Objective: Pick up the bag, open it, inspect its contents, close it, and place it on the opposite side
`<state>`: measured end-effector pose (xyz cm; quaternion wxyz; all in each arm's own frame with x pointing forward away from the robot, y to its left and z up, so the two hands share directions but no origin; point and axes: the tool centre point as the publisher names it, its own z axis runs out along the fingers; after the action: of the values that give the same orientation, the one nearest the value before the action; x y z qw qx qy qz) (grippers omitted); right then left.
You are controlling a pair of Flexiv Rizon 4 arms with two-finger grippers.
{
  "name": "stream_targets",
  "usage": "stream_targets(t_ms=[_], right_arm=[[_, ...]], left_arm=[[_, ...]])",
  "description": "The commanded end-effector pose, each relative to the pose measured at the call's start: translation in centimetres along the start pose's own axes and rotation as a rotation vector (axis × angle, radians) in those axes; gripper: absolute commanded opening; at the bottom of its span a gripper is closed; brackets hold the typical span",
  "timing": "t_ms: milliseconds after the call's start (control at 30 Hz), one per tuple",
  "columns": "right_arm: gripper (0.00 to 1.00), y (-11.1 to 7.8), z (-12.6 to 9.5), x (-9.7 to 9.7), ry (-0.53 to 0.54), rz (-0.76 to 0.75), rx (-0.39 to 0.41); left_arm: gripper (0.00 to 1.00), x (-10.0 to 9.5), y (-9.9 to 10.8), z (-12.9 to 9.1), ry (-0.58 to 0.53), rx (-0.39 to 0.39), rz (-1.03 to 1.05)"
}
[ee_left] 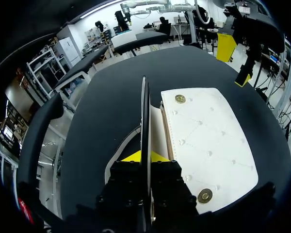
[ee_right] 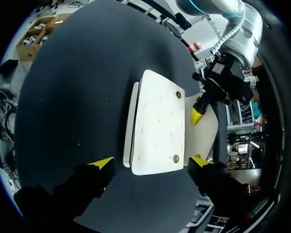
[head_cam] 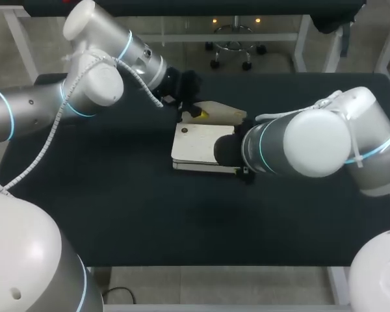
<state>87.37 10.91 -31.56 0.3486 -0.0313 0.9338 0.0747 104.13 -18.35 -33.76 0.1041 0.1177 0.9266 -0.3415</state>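
Observation:
A white quilted bag [head_cam: 198, 144] with brass snaps lies flat in the middle of the black table. Its flap [head_cam: 220, 112] is lifted off the body at the far side, and my left gripper [head_cam: 196, 114] is shut on it. In the left wrist view the flap [ee_left: 145, 116] runs edge-on between the yellow tips of the left gripper [ee_left: 144, 156], beside the bag body [ee_left: 203, 141]. My right gripper [ee_right: 151, 162] stands open over the bag's [ee_right: 157, 121] right end, its tips wide on either side and not touching. The left gripper [ee_right: 198, 114] shows ahead of it, at the raised flap [ee_right: 208, 127].
The black table [head_cam: 117, 195] has bare surface all around the bag. My right forearm [head_cam: 299, 146] covers the bag's right edge in the head view. The right gripper [ee_left: 235, 63] hangs beyond the bag's far end in the left wrist view.

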Motion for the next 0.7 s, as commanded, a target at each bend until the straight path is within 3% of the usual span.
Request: stream_targets(t_ms=[33, 67, 200, 233, 433, 700], right_arm=[[0.73, 0.0, -1.2, -0.7, 0.040, -0.003, 0.030], [0.56, 0.0, -1.3, -0.9, 0.052, -0.004, 0.036], [0.18, 0.0, -1.5, -1.3, 0.099, 0.003, 0.042], [0.00, 0.0, -1.6, -1.5, 0.110, 0.007, 0.038], [0.00, -0.1, -2.2, -2.2, 0.212, 0.013, 0.001], [0.00, -0.2, -2.4, -2.4, 0.213, 0.005, 0.011]], left_arm=[[0.00, 0.1, -0.1, 0.0, -0.004, 0.001, 0.000], [0.00, 0.1, -0.1, 0.0, -0.004, 0.001, 0.000], [0.00, 0.1, -0.1, 0.0, -0.004, 0.001, 0.000], [0.00, 0.1, -0.1, 0.0, -0.004, 0.001, 0.000], [0.00, 0.1, -0.1, 0.0, -0.004, 0.001, 0.000], [0.00, 0.1, -0.1, 0.0, -0.004, 0.001, 0.000]])
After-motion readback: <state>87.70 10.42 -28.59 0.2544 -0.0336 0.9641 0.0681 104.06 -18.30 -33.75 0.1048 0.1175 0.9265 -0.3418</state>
